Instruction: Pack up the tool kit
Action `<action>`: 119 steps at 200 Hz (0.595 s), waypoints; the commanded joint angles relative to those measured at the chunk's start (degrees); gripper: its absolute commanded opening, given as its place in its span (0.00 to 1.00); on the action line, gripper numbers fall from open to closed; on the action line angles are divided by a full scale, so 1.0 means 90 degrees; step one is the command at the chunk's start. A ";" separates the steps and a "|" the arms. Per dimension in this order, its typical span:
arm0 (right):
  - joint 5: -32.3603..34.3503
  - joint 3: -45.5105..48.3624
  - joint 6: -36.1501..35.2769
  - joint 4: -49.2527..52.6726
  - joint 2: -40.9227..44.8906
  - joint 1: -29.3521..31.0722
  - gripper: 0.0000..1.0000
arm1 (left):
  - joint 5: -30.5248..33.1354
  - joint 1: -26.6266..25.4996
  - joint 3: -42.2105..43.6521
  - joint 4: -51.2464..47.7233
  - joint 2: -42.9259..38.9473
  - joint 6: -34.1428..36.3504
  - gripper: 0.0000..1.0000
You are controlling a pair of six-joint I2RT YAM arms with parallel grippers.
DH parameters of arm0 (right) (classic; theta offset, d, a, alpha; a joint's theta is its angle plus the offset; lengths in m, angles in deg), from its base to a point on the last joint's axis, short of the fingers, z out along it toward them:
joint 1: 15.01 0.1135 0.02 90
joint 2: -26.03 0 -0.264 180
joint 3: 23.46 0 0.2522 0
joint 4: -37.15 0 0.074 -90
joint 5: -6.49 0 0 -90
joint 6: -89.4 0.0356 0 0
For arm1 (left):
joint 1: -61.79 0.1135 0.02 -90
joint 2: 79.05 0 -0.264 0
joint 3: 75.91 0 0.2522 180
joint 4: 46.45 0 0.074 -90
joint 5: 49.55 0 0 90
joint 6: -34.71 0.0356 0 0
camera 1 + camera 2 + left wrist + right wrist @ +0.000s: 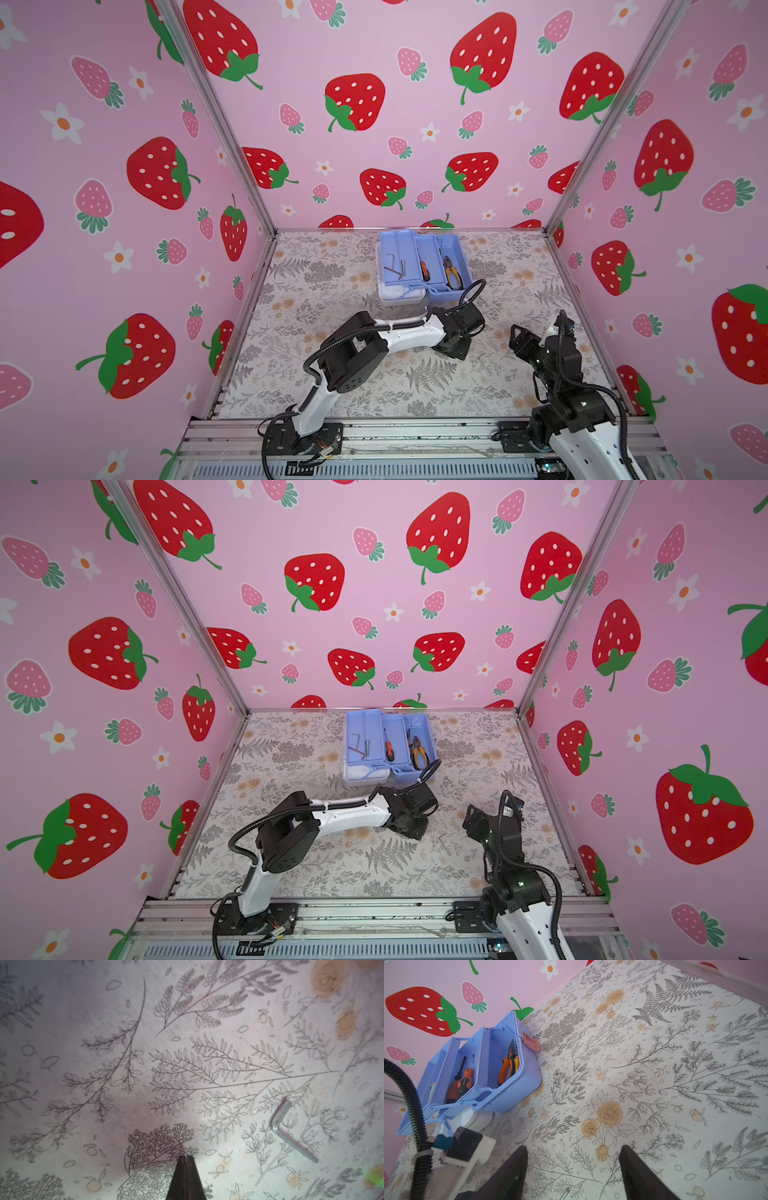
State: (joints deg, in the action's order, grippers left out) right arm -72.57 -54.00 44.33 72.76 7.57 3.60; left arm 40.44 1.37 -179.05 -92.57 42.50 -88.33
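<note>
Tool kit (424,266): stands open at 12 o'clock on the table (332,374), near the far edge, with its blue trays fanned out.
White lid (401,296): lies under the trays, at the kit's 7 o'clock corner.
Pink latch (530,1042): hangs on the outer wall of the blue base, seen from the right wrist.
Tray contents: two hex keys (392,266) in the 9 o'clock tray, screwdrivers (424,270) in the middle one, and orange-handled pliers (453,272) in the base at 3 o'clock.
Loose hex key (484,363): lies flat on the mat at about 4 o'clock from the table's centre, between the two grippers and apart from both.
Left gripper (186,1159): fingers pressed together with nothing between them, pointing down at the mat at 6 o'clock of the kit. Whether the tips touch the mat is hard to tell.
Right gripper (574,1151): fingers spread wide and empty, above the mat at 2 o'clock of the loose key.
</note>
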 commanded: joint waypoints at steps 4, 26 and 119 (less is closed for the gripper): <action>0.0100 0.0107 0.0009 -0.0094 -0.0022 -0.0037 0.73 | 0.0155 0.0122 0.0178 0.0001 -0.0330 -0.0049 0.00; 0.0112 0.0126 -0.0011 -0.0094 -0.0021 -0.0037 0.73 | 0.0167 0.0190 0.0317 0.0050 -0.0419 -0.0103 0.00; 0.0106 0.0193 -0.0008 -0.0172 -0.0066 -0.0046 0.73 | -0.0613 -0.0619 -0.0632 -0.0001 0.0224 -0.0179 0.32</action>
State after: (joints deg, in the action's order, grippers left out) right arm -72.55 -52.67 44.33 71.64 6.65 3.56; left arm 37.16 -1.67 -181.98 -91.21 41.89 -89.60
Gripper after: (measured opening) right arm 0.730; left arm 0.314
